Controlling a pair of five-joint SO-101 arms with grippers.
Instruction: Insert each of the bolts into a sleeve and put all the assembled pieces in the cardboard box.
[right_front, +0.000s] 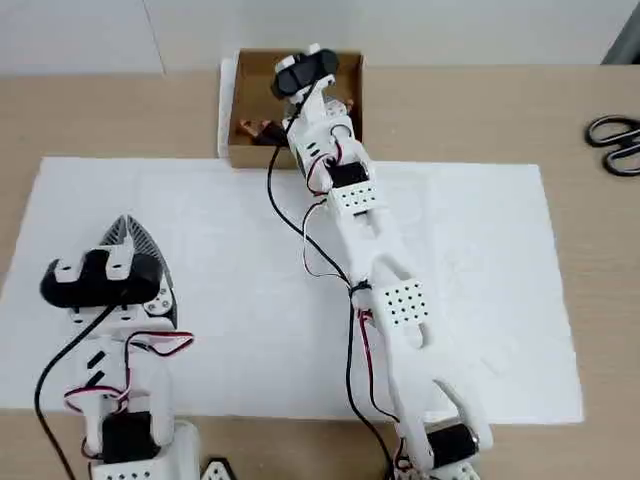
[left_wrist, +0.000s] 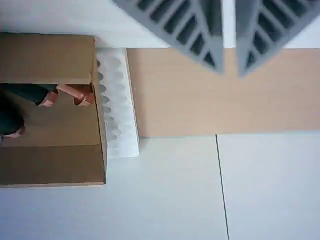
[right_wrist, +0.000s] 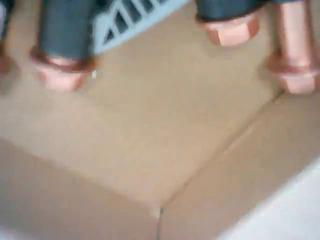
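Observation:
The cardboard box (right_front: 240, 105) stands at the table's far middle. My right gripper (right_front: 297, 108) is down inside it, open. One grey finger (right_wrist: 130, 20) shows between two dark sleeves (right_wrist: 65, 30) (right_wrist: 225, 9), each with a copper bolt head (right_wrist: 61, 74) (right_wrist: 232, 31) sticking out. A bare copper bolt (right_wrist: 295, 50) lies beside them on the box floor. My left gripper (right_front: 128, 225) (left_wrist: 229, 70) hovers shut and empty over the white sheet at the near left. From there I see the box (left_wrist: 50, 165) with copper bolt heads (left_wrist: 82, 96) inside.
A white sheet (right_front: 200, 260) covers most of the table. A white foam strip (left_wrist: 116, 100) lies against the box's side. Scissors (right_front: 615, 143) lie at the far right edge. The right arm (right_front: 385, 270) stretches across the sheet's middle.

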